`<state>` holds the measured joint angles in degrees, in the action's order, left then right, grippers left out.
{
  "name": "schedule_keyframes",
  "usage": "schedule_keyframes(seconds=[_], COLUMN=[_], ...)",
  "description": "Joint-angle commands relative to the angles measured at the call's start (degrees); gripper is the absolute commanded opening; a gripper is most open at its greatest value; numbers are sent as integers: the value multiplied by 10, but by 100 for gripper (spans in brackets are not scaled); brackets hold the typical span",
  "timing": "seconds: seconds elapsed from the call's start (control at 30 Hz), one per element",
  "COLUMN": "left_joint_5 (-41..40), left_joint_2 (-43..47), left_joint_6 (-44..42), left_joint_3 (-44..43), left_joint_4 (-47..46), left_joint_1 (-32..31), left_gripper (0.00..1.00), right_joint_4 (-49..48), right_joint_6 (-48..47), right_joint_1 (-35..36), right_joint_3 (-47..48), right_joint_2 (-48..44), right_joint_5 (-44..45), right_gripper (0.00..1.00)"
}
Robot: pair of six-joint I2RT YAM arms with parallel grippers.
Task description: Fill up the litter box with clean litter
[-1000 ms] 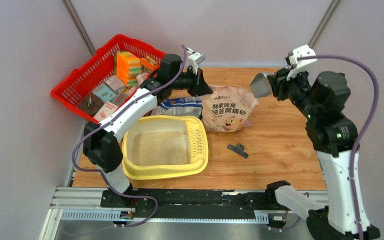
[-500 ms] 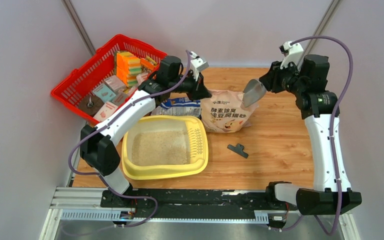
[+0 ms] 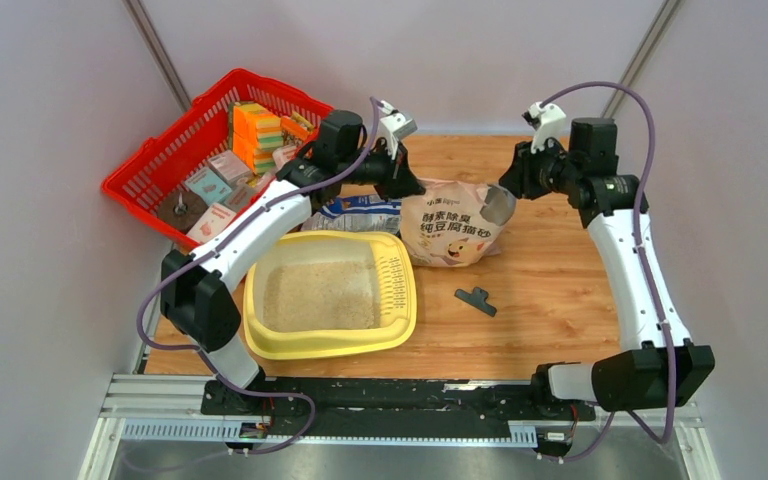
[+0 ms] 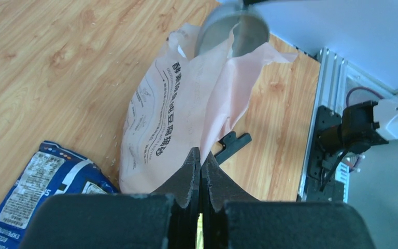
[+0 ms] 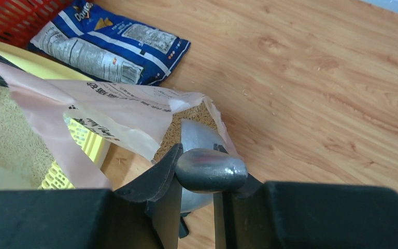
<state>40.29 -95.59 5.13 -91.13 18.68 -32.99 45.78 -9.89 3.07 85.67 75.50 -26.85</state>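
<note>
The litter box (image 3: pixel 400 325) sits near left, long axis left-right, grid strip rightward, clean litter (image 3: pixel 320 295) inside. Your left gripper (image 3: pixel 406 186), fingers together, seems to pinch the bag (image 3: pixel 450 235); your right gripper (image 3: pixel 518 183) clamps the scoop (image 3: pixel 498 205).

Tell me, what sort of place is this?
Probably a robot test booth, not a home: a wooden table boxed in by plain panels, robot arms mounted on a metal rail, and staged props like a litter box and red basket.

Red basket (image 3: pixel 155 160) (boxes (image 3: pixel 257 125) inside), blue bag (image 3: pixel 360 212), black clip (image 3: pixel 475 300)
</note>
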Motion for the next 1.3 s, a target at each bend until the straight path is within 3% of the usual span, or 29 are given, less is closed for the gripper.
schedule_keyframes(seconds=[0.0, 0.13, 0.27, 0.43, 0.63, 0.83, 1.07, 1.27], left_joint_5=[4, -6, -20, -4, 6, 8, 15, 14], left_joint_2=[31, 26, 4, -19, -45, -49, -43, -45], left_joint_6=[62, 96, 45, 64, 48, 70, 95, 102], left_joint_3=[-12, -5, -38, -47, -81, -85, -70, -70], left_joint_4=[-101, -140, -103, -128, -142, -176, -201, -212], left_joint_1=[1, 0, -4, -6, -8, -11, -14, -15], left_gripper=[0, 0, 0, 0, 0, 0, 0, 0], right_joint_4=[-77, -160, -233, -311, -331, -279, -281, -240], right_joint_6=[28, 95, 153, 104, 76, 87, 202, 207], right_joint_1=[39, 71, 96, 128, 146, 158, 161, 154], right_joint_3=[-58, -112, -147, -199, -241, -276, -317, -274], right_joint_2=[-16, -21, -14, -33, -21, 12, 44, 110], right_joint_5=[62, 136, 196, 297, 340, 334, 283, 202], right_gripper=[0, 0, 0, 0, 0, 0, 0, 0])
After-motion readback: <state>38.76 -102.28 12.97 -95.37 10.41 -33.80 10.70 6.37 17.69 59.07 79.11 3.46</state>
